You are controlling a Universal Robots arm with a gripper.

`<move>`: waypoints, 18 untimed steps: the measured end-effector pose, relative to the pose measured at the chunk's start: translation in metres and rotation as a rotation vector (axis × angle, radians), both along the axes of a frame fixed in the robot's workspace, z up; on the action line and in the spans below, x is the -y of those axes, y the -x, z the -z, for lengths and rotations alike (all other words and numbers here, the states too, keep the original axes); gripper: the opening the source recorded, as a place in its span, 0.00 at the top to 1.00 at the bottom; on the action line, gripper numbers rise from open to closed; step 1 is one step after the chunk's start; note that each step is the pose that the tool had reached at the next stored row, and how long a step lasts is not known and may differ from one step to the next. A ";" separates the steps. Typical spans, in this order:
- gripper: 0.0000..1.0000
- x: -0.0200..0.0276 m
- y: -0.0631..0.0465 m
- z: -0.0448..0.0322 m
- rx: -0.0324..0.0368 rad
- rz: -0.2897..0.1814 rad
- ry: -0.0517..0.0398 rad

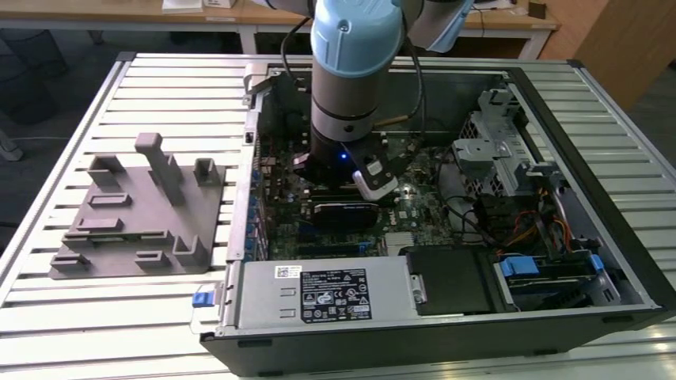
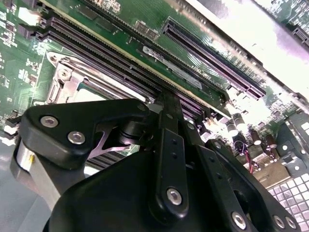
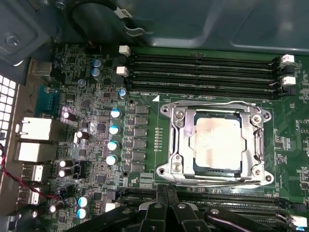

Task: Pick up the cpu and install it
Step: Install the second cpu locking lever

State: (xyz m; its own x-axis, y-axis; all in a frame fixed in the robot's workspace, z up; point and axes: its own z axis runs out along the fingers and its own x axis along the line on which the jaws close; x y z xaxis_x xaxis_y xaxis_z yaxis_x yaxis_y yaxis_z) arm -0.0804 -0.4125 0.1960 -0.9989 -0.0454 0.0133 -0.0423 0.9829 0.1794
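Note:
The cpu [image 3: 217, 142], a pale silver square chip, lies flat inside the metal socket frame [image 3: 176, 140] on the green motherboard in the first wrist view. My gripper [image 3: 166, 191] hangs just beside the socket's edge, over the memory slots, its two black fingertips pressed together with nothing between them. In the second wrist view the gripper [image 2: 165, 104] points down at the memory slots [image 2: 120, 53], with a corner of the socket frame [image 2: 65, 79] beside it. In the exterior view the gripper [image 1: 354, 178] is lowered into the middle of the open computer case [image 1: 591, 103].
A grey plastic fixture [image 1: 138, 214] with upright posts stands on the slatted table at the exterior view's left. Inside the case are a power supply [image 1: 317, 293] at the front, a drive cage [image 1: 507, 158] with loose cables at the exterior view's right, and capacitors [image 3: 113, 130] near the socket.

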 end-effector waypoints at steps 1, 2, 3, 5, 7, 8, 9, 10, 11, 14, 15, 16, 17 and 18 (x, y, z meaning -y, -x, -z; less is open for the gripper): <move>0.89 -0.0006 0.000 0.0003 0.0000 0.000 -0.0003; 0.89 -0.0010 0.000 0.0007 0.0000 0.000 -0.0009; 0.89 -0.0014 0.000 0.0010 0.0000 0.000 -0.0012; 0.89 -0.0023 0.000 0.0018 -0.0001 0.000 -0.0020; 0.89 -0.0029 0.001 0.0027 -0.0004 0.000 -0.0018; 0.89 -0.0031 0.001 0.0031 -0.0006 0.000 -0.0015; 0.89 -0.0034 0.001 0.0035 -0.0007 0.000 -0.0013; 0.89 -0.0037 0.001 0.0040 -0.0006 0.000 -0.0015; 0.89 -0.0041 0.001 0.0044 -0.0005 0.000 -0.0017; 0.89 -0.0051 0.002 0.0053 -0.0001 0.000 -0.0023; 0.89 -0.0054 0.002 0.0052 -0.0003 0.000 -0.0022; 0.89 -0.0054 0.002 0.0052 -0.0005 0.000 -0.0024; 0.89 -0.0055 0.003 0.0050 -0.0007 0.000 -0.0031; 0.89 -0.0053 0.003 0.0048 -0.0009 0.000 -0.0040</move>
